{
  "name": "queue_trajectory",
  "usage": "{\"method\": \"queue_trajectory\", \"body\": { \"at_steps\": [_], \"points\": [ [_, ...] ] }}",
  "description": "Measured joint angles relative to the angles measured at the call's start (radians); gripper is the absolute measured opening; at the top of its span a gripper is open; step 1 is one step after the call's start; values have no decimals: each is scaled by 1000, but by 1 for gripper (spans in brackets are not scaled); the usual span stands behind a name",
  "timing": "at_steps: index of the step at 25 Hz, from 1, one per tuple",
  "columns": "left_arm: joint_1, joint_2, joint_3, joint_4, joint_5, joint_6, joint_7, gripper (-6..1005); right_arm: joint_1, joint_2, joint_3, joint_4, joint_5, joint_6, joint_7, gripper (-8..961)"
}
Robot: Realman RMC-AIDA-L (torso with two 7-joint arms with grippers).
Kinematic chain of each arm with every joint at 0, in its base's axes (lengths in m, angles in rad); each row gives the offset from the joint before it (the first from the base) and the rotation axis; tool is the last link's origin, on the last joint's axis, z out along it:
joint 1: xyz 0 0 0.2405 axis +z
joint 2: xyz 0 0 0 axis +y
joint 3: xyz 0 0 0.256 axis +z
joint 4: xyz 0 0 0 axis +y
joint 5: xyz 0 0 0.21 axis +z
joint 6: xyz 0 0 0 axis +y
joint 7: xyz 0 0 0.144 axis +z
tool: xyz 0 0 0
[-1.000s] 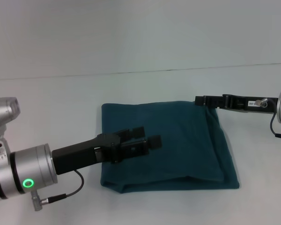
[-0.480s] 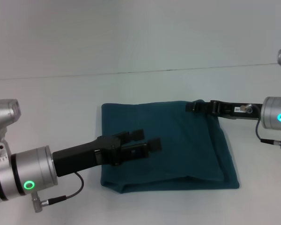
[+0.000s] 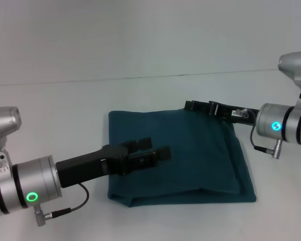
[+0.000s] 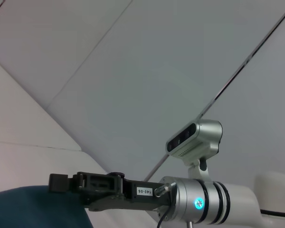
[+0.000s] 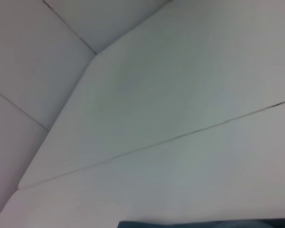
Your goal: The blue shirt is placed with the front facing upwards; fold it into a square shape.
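The blue shirt [image 3: 200, 160] lies folded into a rough rectangle in the middle of the white table, plain teal side up, with no lettering showing. My left gripper [image 3: 159, 146] is open over the shirt's left-middle part, fingers pointing right. My right gripper [image 3: 189, 106] reaches in from the right and sits at the shirt's far edge, near its middle. The left wrist view shows that right gripper [image 4: 58, 183] side-on above a strip of the shirt [image 4: 33, 209]. A sliver of the shirt [image 5: 204, 224] shows in the right wrist view.
The white table [image 3: 65, 110] extends around the shirt on all sides, ending at a seam against the pale wall behind. The right arm's silver wrist and its camera [image 4: 194, 137] hang beyond the shirt's right side.
My right gripper has slid left along the shirt's far edge, from the far right corner toward the middle. The left gripper and the shirt have stayed put.
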Motion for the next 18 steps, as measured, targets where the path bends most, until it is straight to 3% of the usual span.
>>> {"method": "queue_trajectory", "body": {
  "at_steps": [7, 13, 18],
  "points": [
    [0, 0, 0, 0, 0, -12, 0, 968, 3, 5, 1, 77, 152, 79, -172, 704],
    [0, 0, 0, 0, 0, -22, 0, 967, -29, 5, 6, 78, 292, 83, -292, 703],
    [1, 0, 0, -1, 0, -26, 0, 967, -75, -4, 3, 29, 315, 68, -296, 703]
  ]
}}
